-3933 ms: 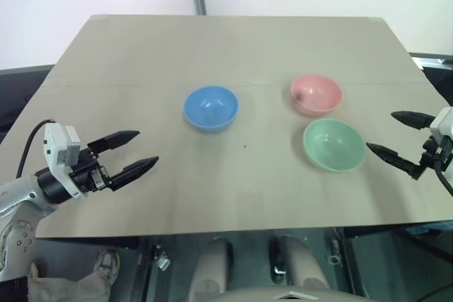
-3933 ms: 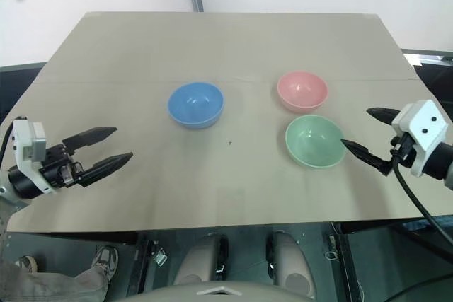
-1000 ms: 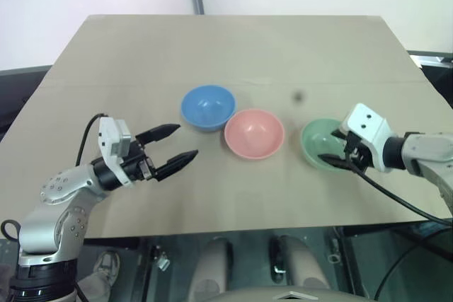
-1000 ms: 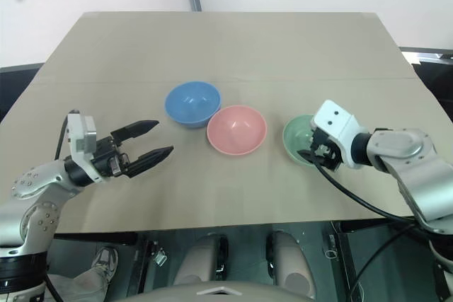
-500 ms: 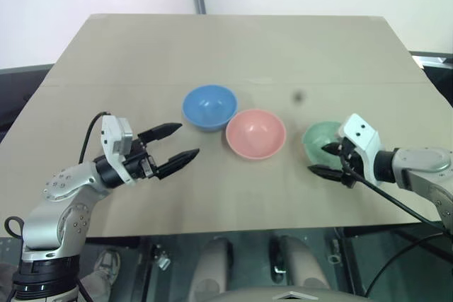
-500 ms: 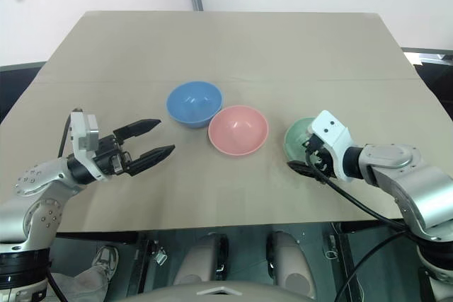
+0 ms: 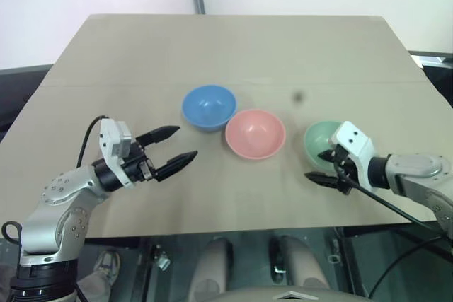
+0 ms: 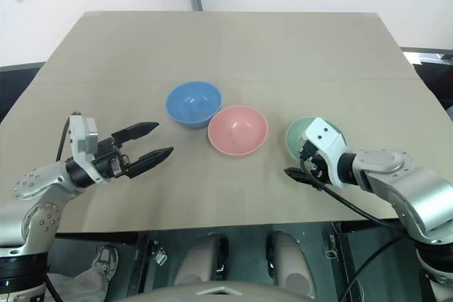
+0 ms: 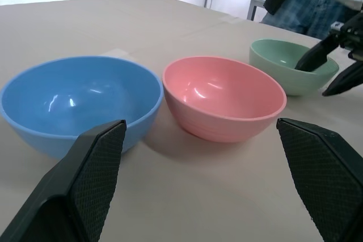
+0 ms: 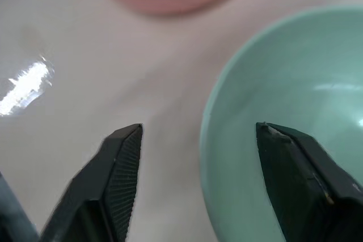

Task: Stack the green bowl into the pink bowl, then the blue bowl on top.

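Green bowl [image 7: 322, 141] sits on the table [image 7: 241, 54], right of the pink bowl [image 7: 255, 133]; blue bowl [image 7: 209, 106] just beyond the pink one's left side. All three upright, none stacked. Right gripper [image 10: 195, 157] straddles the green bowl's near-left rim, one finger inside, one outside, jaws apart and not clamped on it. Left gripper [image 7: 175, 145] hovers left of the bowls, jaws wide open, empty.

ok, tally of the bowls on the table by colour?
blue bowl: 1
pink bowl: 1
green bowl: 1
Total: 3 bowls, none stacked yet.
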`<state>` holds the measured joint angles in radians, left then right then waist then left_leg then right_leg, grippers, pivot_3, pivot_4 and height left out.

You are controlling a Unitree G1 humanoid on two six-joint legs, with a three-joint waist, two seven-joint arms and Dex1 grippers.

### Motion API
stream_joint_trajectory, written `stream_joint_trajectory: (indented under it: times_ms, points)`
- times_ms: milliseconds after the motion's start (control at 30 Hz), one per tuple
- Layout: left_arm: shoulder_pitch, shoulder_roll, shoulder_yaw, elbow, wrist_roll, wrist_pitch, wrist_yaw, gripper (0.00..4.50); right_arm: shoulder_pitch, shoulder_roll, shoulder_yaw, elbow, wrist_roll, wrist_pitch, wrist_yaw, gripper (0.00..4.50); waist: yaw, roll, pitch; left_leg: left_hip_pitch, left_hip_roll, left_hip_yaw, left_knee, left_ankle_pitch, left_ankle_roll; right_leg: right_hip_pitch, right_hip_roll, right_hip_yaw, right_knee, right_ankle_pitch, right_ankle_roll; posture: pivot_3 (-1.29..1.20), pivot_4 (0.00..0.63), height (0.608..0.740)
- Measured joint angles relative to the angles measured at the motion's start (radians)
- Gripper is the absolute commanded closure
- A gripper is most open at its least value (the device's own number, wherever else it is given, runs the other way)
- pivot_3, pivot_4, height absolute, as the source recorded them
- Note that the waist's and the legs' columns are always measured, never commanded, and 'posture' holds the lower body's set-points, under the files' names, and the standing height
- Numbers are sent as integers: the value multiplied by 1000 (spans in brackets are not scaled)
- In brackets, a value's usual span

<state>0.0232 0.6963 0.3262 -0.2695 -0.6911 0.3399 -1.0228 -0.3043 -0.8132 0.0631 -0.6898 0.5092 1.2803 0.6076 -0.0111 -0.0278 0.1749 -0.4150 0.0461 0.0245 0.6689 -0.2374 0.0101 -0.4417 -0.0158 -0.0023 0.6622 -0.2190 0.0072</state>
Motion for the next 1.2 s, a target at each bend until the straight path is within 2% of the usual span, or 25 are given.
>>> stream_joint_trajectory:
  times_ms: [100, 133, 167, 367, 467, 667, 800, 933, 967, 1067, 1200]
  points:
    - [20, 11, 4, -10, -11, -18, -57, 0, -8, -13, 22, 15, -19, -23, -8, 3633, 0, 0, 0, 0, 0, 0, 0, 0, 0, 0, 0, 0, 0, 0, 0, 0, 150, 740]
    - [27, 19, 9, -17, -19, -26, -89, 0, -12, -24, 38, 17, -28, -37, -9, 4303, 0, 0, 0, 0, 0, 0, 0, 0, 0, 0, 0, 0, 0, 0, 0, 0, 150, 740]
    - [33, 26, 15, -20, -21, -32, -110, 0, -20, -30, 39, 13, -38, -49, -12, 4481, 0, 0, 0, 0, 0, 0, 0, 0, 0, 0, 0, 0, 0, 0, 0, 0, 150, 740]
    - [88, 113, 40, -23, -86, -40, -317, 0, -29, -85, 79, 20, -76, -126, 5, 4481, 0, 0, 0, 0, 1, 0, 0, 0, 0, 0, 0, 0, -1, 0, 0, 0, 150, 740]
    - [95, 178, 80, -3, -113, -35, -423, 0, -83, -83, 80, 20, -75, -199, 45, 4481, -2, 1, 1, 0, 1, -1, 0, 0, 0, -1, 0, 0, 0, 0, 0, 0, 150, 740]
    - [47, 238, 103, 155, -112, -49, -541, 0, -301, 24, 112, 47, -65, -314, 106, 4481, -4, 2, 2, -1, 3, -1, -1, 0, 0, -3, 3, 0, 0, 0, 0, 0, 150, 740]
    - [31, 239, 103, 224, -95, -50, -553, 0, -360, 75, 167, 87, -59, -351, 157, 4481, 0, 2, 1, -2, 3, 0, -2, 0, 0, -3, 0, 0, -1, 0, 0, 0, 150, 740]
    - [16, 211, 104, 228, -74, -62, -497, 0, -370, 127, 280, 166, -99, -439, 209, 2772, -1, 1, 1, -3, 2, -1, -1, -1, 1, -3, -2, 1, -1, 0, 0, 0, 150, 740]
    - [16, 206, 104, 227, -62, -65, -475, 0, -369, 131, 296, 184, -114, -454, 212, 2425, -1, 1, 1, -3, 2, 0, -1, -1, 1, -3, -2, 1, -1, 0, 0, 0, 150, 740]
    - [14, 193, 105, 223, -17, -72, -385, 0, -369, 150, 305, 212, -161, -489, 193, 958, 0, 1, 1, -3, 2, 0, -1, 0, 1, -3, -1, 1, 0, 0, 0, 0, 150, 740]
    - [-25, 194, 102, 221, 24, -82, -311, 0, -367, 179, 256, 216, -157, -505, 176, 958, 0, 1, 1, -2, 2, 0, -1, 0, 1, -3, 0, -1, 1, 0, 0, 0, 150, 740]
